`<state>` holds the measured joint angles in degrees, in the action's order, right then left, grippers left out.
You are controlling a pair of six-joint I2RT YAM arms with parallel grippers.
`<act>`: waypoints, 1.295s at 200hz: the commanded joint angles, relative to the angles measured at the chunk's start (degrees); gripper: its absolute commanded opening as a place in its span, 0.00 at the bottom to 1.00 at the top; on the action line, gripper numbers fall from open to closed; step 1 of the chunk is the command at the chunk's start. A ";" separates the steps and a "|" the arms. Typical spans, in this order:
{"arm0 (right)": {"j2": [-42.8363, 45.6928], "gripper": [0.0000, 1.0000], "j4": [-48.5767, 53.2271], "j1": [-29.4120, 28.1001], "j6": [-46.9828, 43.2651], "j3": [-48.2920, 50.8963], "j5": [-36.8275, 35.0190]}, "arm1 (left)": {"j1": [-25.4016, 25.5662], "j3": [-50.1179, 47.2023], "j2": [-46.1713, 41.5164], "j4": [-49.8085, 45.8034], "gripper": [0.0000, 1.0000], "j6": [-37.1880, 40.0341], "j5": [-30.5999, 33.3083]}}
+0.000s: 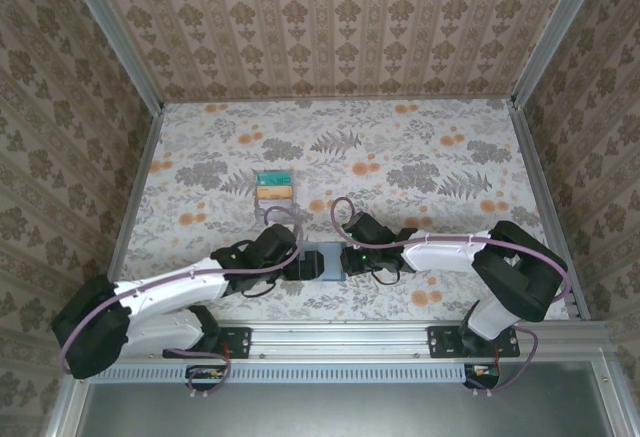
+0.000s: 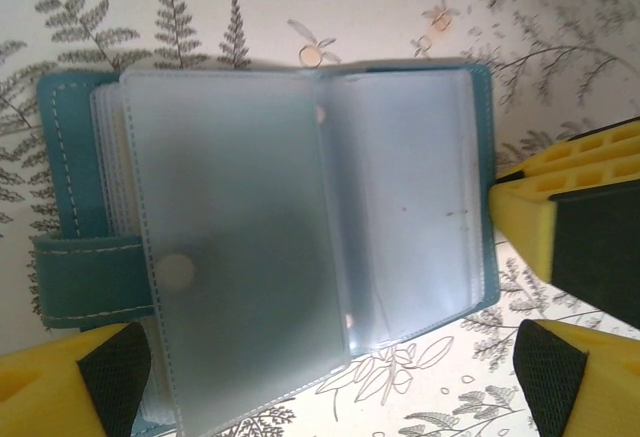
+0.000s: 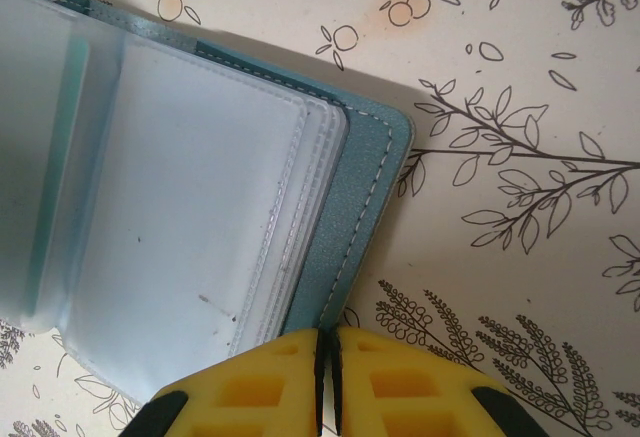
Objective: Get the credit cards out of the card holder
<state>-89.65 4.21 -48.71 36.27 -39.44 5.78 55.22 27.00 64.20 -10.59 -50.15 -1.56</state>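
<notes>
The card holder (image 1: 322,262) lies open on the table between my two grippers. Up close, the card holder (image 2: 70,157) has a dark teal cover, a snap strap and clear sleeves that look empty. My left gripper (image 2: 325,382) is open, one yellow finger on each side of the holder's near edge. My right gripper (image 3: 328,347) is shut on the stitched edge of the card holder (image 3: 365,187). Two credit cards (image 1: 273,187), a teal one and an orange one, sit one behind the other in a clear rack beyond the left gripper (image 1: 295,263).
The right gripper's yellow fingers (image 2: 570,207) sit against the holder's right edge in the left wrist view. A floral cloth (image 1: 420,157) covers the table. Patterned walls with metal rails (image 1: 140,77) enclose it on three sides.
</notes>
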 commanded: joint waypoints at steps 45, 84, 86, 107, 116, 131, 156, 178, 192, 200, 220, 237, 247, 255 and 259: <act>-0.24 0.14 0.19 -0.55 0.55 -0.29 -0.75 | 2.29 2.64 2.86 2.76 0.97 0.84 -1.01; -0.35 0.14 -0.25 -0.51 0.64 -0.12 -0.55 | 3.82 5.04 3.36 2.91 0.97 2.09 -0.46; -0.35 0.14 -0.25 -0.55 0.73 -0.11 -0.58 | 3.92 5.13 3.46 2.98 0.97 2.14 -0.46; -0.05 0.14 -0.35 -0.58 0.86 0.24 -1.06 | 4.62 6.15 5.43 4.81 0.97 2.25 -1.10; 0.44 0.14 -0.42 -0.57 1.07 0.61 -1.62 | 4.89 6.66 6.97 5.92 0.97 2.25 -1.74; 1.70 0.14 -0.52 -0.53 1.34 1.40 -2.87 | 5.73 7.97 9.98 7.15 0.97 2.25 -2.21; 5.16 0.17 0.25 -0.43 1.96 2.88 -5.87 | 7.16 10.74 14.57 8.39 0.96 2.59 -2.85; 8.87 0.18 0.97 -0.14 2.74 4.60 -8.33 | 7.87 12.27 17.16 9.07 0.95 2.60 -3.16; 11.43 0.20 1.11 0.34 3.18 5.61 -8.93 | 7.92 12.46 17.83 9.60 0.94 2.45 -3.27; 12.46 0.21 1.17 0.61 3.36 6.08 -9.16 | 7.89 12.38 17.77 9.70 0.94 2.43 -3.34; 13.53 0.21 1.47 0.95 3.46 6.48 -9.27 | 7.84 12.16 16.75 8.55 0.92 2.51 -2.04; 13.62 0.22 1.37 0.95 3.72 6.31 -8.84 | 7.40 11.05 14.45 7.37 0.89 2.34 -0.44; 13.55 0.22 0.86 0.92 3.97 6.24 -8.43 | 6.75 9.77 12.62 6.97 0.85 2.10 0.13; 13.60 0.22 0.57 0.91 4.23 6.14 -8.17 | 6.04 8.40 10.84 6.81 0.83 1.85 0.45; 13.61 0.22 0.27 0.90 4.33 6.13 -7.87 | 5.67 7.71 9.95 6.77 0.82 1.69 0.50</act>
<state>-76.90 6.04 -47.79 39.24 -32.84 -2.79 62.39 37.58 78.96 -2.20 -48.80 -3.18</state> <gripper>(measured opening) 0.216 0.843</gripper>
